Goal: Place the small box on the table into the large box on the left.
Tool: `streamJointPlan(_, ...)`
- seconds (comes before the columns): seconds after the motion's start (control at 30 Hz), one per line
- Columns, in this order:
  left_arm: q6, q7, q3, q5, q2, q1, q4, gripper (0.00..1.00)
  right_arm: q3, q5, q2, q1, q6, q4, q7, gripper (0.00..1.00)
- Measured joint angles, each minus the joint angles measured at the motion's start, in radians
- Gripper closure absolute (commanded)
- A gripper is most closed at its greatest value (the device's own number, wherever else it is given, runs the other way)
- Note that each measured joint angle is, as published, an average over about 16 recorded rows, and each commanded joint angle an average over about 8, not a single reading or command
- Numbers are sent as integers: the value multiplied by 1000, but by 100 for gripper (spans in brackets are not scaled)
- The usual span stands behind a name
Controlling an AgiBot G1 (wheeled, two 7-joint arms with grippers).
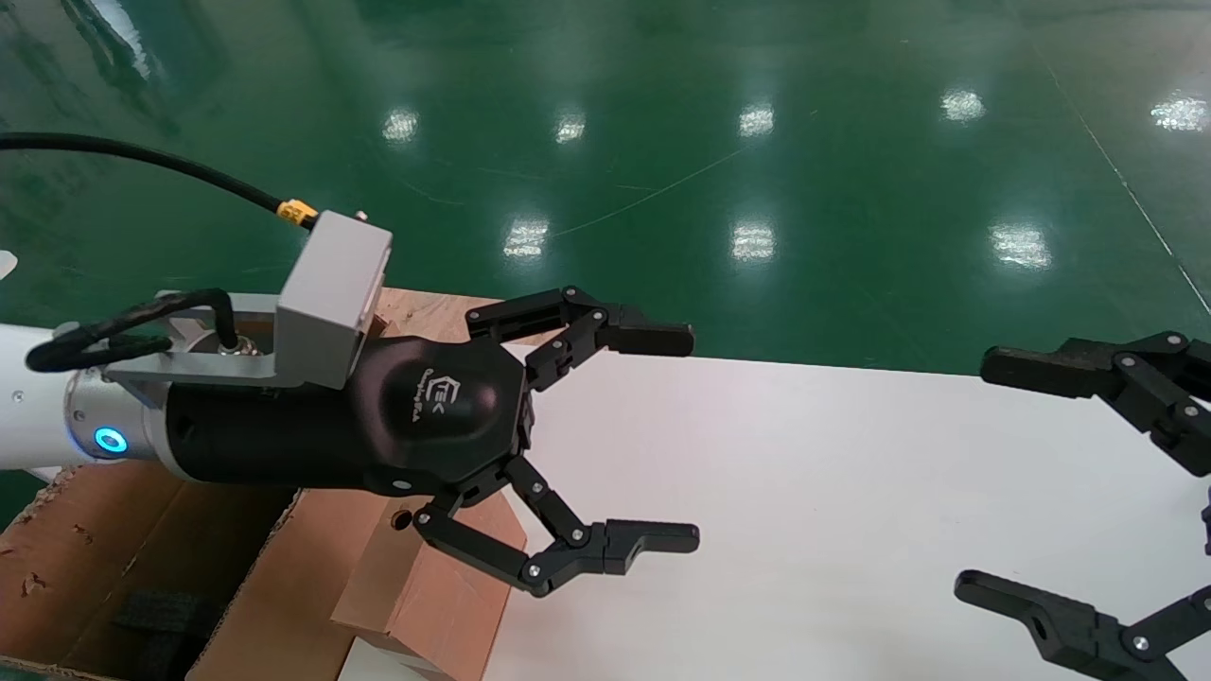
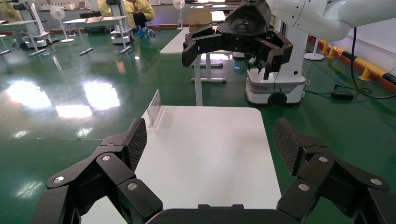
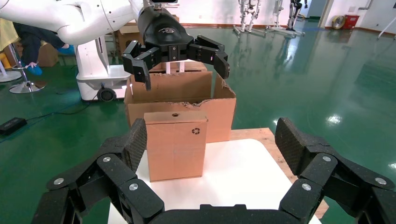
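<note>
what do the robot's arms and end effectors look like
The left end effector is matte black: a rounded housing with a small white logo and two linkage fingers joined by silver pins, with ribbed pads. Behind it are a glowing blue ring light, a grey camera block with a black, yellow-tipped cable, and a glossy white arm. The right end effector has the same black linkage fingers.

Right hand (image 3: pixel 208 154) spread wide in the foreground, both fingers apart with nothing between them. Straight ahead, the small box (image 3: pixel 176 144) stands upright on the white surface (image 3: pixel 238 179), round hole in its top face, recycling mark on the broad face toward us. Just behind it sits the large box (image 3: pixel 219 109), ragged flaps up. Above that carton hangs the left hand (image 3: pixel 180 63), fingers splayed and holding nothing. Green floor (image 3: pixel 317 74) all around.
</note>
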Motion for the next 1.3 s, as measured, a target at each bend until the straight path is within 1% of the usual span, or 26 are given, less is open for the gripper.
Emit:
streamJointPlan(1.2, 0, 0, 0, 0, 0, 0, 0, 0, 0, 0, 0, 0, 0, 0, 0, 0)
streamJointPlan(1.23, 0, 0, 0, 0, 0, 0, 0, 0, 0, 0, 0, 0, 0, 0, 0, 2)
streamJointPlan(1.27, 0, 0, 0, 0, 0, 0, 0, 0, 0, 0, 0, 0, 0, 0, 0, 11)
streamJointPlan(1.3, 0, 0, 0, 0, 0, 0, 0, 0, 0, 0, 0, 0, 0, 0, 0, 24)
